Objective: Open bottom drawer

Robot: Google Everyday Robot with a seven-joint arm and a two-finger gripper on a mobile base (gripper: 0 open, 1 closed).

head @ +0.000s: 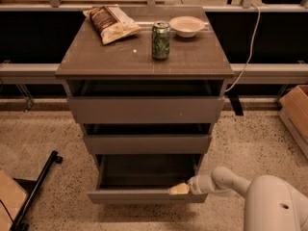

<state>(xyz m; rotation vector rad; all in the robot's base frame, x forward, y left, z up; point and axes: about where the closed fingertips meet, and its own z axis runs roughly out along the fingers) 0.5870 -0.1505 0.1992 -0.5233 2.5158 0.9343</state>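
Observation:
The bottom drawer (144, 195) of the grey-brown cabinet is pulled out, its dark inside showing behind the plain flat front. My gripper (179, 189) reaches in from the lower right on a white arm, and its cream tip rests at the top edge of the drawer front, right of centre. The middle drawer (147, 144) and the top drawer (144, 110) sit above it, each slightly ajar.
On the cabinet top (96, 57) stand a green can (160, 40), a white bowl (187, 25) and a chip bag (111, 22). A cardboard box (296, 109) lies on the floor at right, a black bar (36, 189) at lower left. A cable (245, 47) hangs at right.

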